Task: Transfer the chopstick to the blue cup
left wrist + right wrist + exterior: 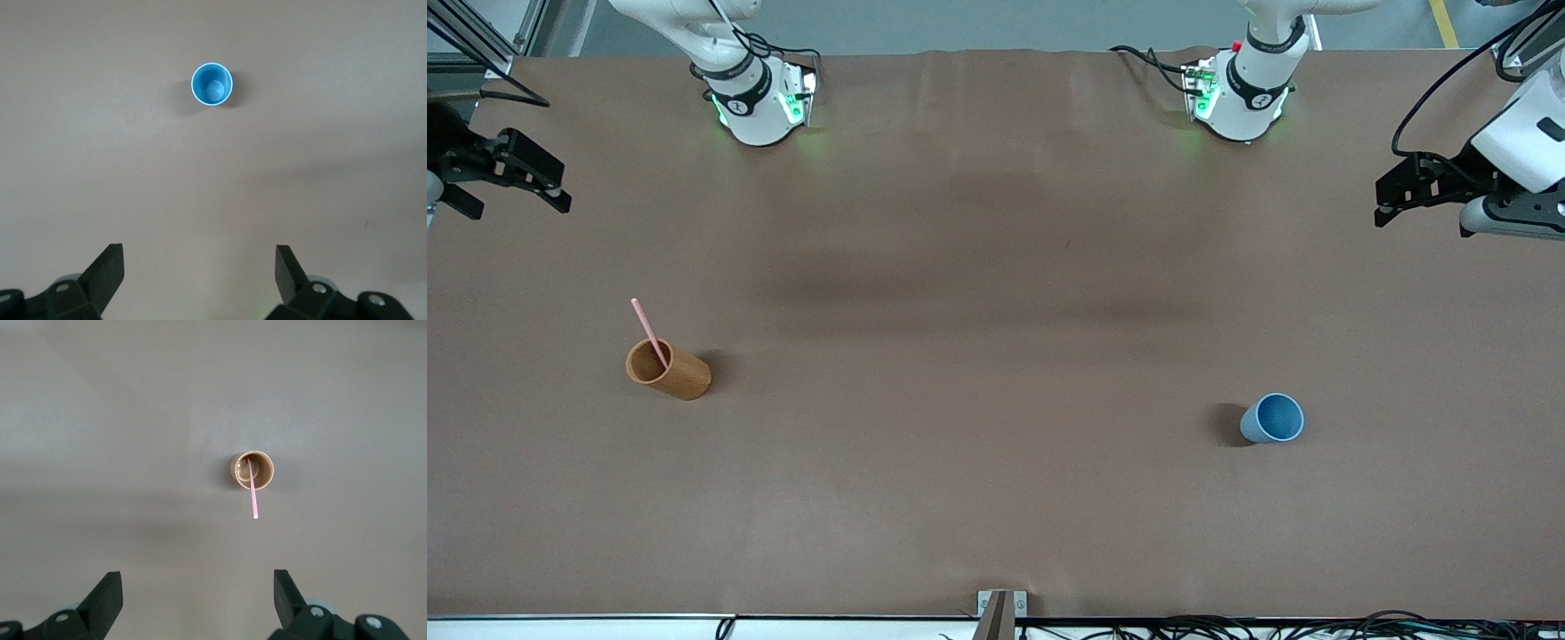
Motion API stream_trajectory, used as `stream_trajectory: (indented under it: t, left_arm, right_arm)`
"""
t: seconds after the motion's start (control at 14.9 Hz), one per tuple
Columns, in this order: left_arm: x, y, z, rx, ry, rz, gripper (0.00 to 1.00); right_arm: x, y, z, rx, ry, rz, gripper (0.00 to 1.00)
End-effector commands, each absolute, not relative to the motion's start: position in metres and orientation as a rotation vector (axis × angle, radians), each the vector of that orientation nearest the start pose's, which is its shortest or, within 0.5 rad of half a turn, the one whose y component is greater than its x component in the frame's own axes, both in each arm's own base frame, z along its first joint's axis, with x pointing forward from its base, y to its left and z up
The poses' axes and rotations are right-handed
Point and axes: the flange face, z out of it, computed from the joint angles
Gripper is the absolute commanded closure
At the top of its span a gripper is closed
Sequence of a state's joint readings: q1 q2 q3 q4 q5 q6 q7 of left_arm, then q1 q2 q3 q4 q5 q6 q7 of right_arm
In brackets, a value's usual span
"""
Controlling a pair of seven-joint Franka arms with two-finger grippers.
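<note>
A pale pink chopstick (647,331) stands slanted in the orange-brown cup (669,371) toward the right arm's end of the table; both show in the right wrist view, the chopstick (253,495) rising out of the cup (253,471). The blue cup (1272,419) stands upright and empty toward the left arm's end, also in the left wrist view (212,84). My right gripper (560,197) is open and empty, high over the table's edge at the right arm's end (198,587). My left gripper (1381,213) is open and empty, high over the table at the left arm's end (200,267).
The brown table (996,338) carries only the two cups. The two arm bases (760,102) (1240,98) stand at the table's edge farthest from the front camera. A small metal bracket (1001,609) and cables lie at the nearest edge.
</note>
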State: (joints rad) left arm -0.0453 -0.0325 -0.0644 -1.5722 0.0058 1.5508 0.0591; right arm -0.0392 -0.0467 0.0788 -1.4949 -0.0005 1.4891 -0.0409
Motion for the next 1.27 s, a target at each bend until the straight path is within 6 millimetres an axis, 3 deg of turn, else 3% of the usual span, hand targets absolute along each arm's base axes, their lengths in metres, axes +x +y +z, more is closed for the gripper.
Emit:
stream_trajectory:
  t: [0.0, 0.34, 0.67, 0.8, 0.94, 1.07, 1.21]
  left_arm:
    - [0.54, -0.061, 0.645, -3.131, 0.275, -0.007, 0.0]
    - [0.541, -0.06, 0.646, -3.126, 0.269, -0.014, 0.0]
    - [0.565, -0.059, 0.617, -3.142, 0.249, -0.009, 0.0]
    - [0.592, -0.048, 0.585, -3.15, 0.231, -0.022, 0.0]
    - [0.618, -0.049, 0.539, -3.164, 0.2, 0.003, 0.0]
    - [0.644, -0.041, 0.49, -3.17, 0.174, 0.0, 0.0]
    - [0.666, -0.043, 0.435, -3.175, 0.167, 0.009, 0.0]
  right_arm:
    - [0.534, 0.018, 0.681, -3.146, -0.106, -0.075, 0.0]
    - [0.535, -0.002, 0.677, -3.144, -0.122, -0.06, 0.0]
    - [0.539, -0.006, 0.658, -3.142, -0.123, -0.029, 0.0]
    - [0.539, -0.017, 0.648, -3.143, -0.096, -0.012, 0.0]
    - [0.541, -0.03, 0.626, -3.141, -0.096, 0.019, 0.01]
    - [0.543, -0.036, 0.574, -3.139, -0.087, 0.027, 0.03]
    - [0.532, -0.041, 0.531, -3.14, -0.08, -0.01, 0.03]
